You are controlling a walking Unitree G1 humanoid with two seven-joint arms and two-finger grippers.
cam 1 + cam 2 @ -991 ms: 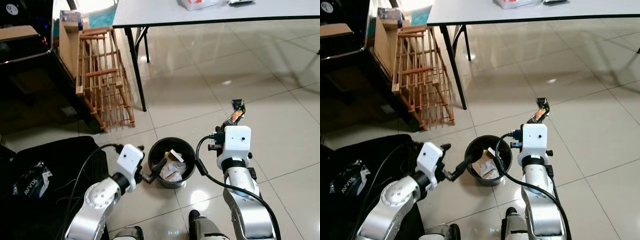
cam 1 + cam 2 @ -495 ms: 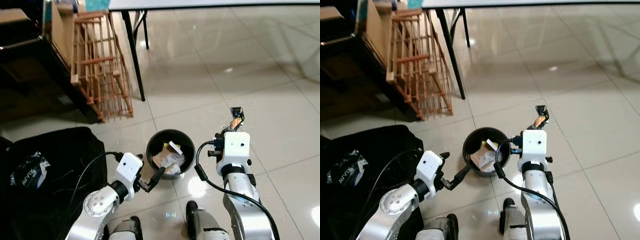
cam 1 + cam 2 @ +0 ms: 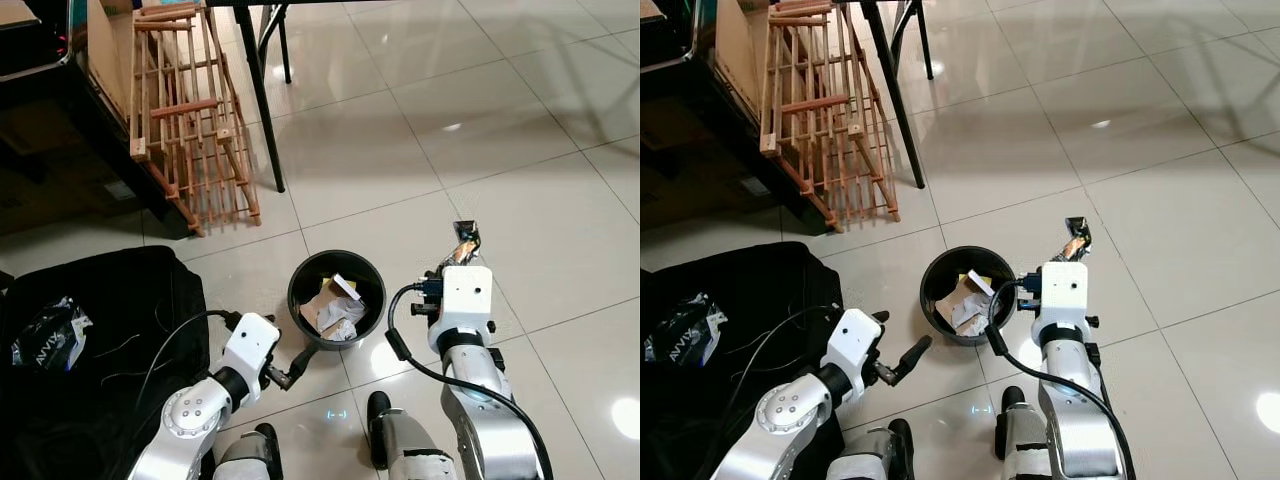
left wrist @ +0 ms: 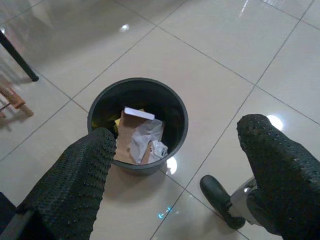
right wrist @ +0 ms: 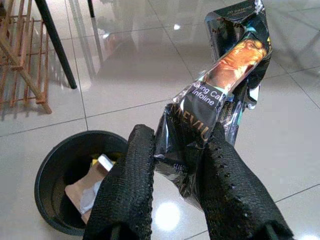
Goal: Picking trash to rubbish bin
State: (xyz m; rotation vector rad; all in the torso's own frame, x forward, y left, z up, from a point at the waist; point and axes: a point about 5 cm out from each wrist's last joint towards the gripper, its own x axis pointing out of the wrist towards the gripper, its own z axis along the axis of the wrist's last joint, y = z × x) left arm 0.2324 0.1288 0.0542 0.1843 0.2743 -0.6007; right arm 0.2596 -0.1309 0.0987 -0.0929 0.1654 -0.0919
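Right wrist view showed the right pincer (image 5: 172, 175) pinching a crinkled foil wrapper (image 5: 220, 85), held up just beside the black bin (image 5: 75, 180) and not yet over its mouth. Paper and cardboard scraps (image 3: 335, 305) already lay inside, so part of the job looked done; this wrapper remained to be dropped in. Near the bin's other side, the left pincer (image 4: 175, 165) hung spread and empty above the tiled floor (image 3: 420, 130).
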